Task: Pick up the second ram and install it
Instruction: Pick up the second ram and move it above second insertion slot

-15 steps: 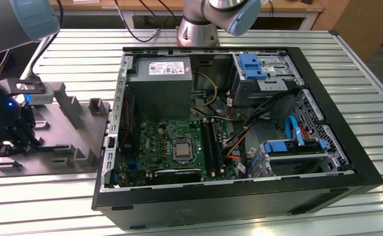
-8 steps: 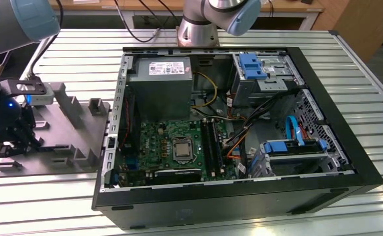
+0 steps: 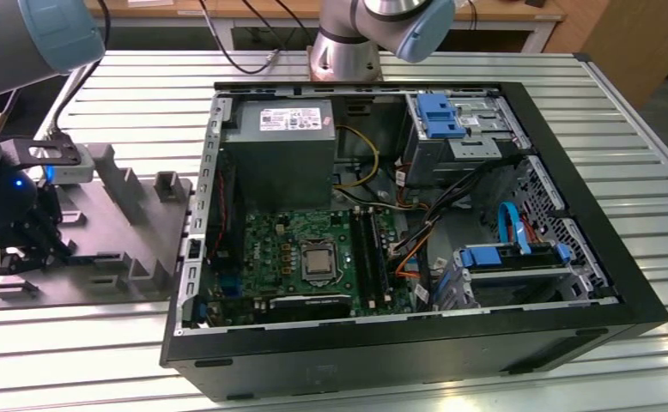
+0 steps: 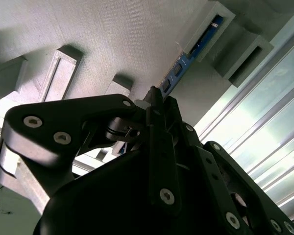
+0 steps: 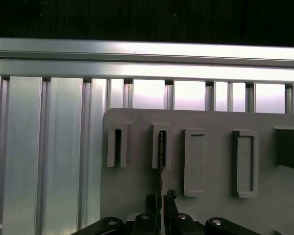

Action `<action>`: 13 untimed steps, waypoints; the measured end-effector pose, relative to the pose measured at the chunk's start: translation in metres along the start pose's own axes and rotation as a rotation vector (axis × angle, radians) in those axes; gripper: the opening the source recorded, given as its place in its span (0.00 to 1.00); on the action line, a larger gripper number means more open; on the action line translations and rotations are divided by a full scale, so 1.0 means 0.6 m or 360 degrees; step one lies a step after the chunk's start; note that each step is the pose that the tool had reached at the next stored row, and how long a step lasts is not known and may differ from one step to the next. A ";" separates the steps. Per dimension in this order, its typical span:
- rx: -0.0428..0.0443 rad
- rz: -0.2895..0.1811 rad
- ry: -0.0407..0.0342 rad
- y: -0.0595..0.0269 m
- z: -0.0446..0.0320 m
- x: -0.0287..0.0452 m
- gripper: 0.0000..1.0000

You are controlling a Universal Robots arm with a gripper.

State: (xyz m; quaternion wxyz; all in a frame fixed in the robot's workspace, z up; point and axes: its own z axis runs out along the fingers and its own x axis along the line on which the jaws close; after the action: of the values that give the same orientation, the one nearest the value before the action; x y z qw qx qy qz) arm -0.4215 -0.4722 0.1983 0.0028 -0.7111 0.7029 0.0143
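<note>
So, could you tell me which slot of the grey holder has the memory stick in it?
The narrow slot straight ahead of the pincer: the second ram stands in it, while the others look empty.

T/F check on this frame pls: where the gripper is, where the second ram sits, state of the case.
1. The gripper is inside the PC case. False: it is over the grey fixture, on the exterior view's left of the case.
2. The second ram stands in a holder slot of the fixture. True.
3. The ram is seated in the motherboard. False: it is at the fixture, with the gripper at one end of it.
4. The case is open, its inside showing. True.
</note>
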 end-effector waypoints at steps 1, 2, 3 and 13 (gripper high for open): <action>0.0000 0.0000 0.0000 0.000 0.000 0.000 0.20; 0.0000 0.0000 0.0000 0.000 0.000 0.000 0.20; 0.0000 0.0000 0.0000 0.000 0.000 0.000 0.14; 0.0000 0.0009 0.0000 0.000 0.000 0.000 0.12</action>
State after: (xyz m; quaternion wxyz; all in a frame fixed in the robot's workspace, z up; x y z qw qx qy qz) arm -0.4215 -0.4722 0.1980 0.0028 -0.7092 0.7048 0.0142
